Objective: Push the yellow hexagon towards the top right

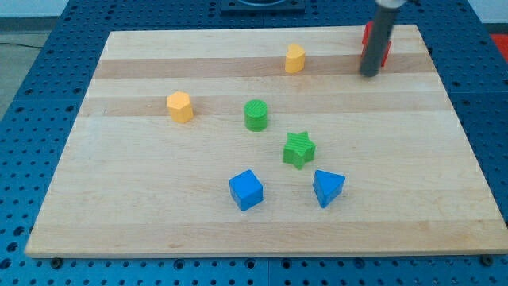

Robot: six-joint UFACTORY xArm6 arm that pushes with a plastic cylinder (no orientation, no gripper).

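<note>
You are looking at a pale wooden board point(262, 230) lying on a blue perforated table point(48, 71). The yellow hexagon point(180, 106) is sitting at the view's left. A second yellow block point(295, 59) is standing near the view's top, a green cylinder point(256, 115) and green star point(298, 150) are lying mid-board, and a blue cube point(246, 190) and blue wedge point(328, 187) are below. My tip point(369, 74) is moving at the top right, partly hiding a red block point(384, 49); being a bare rod, it is grasping nothing.
</note>
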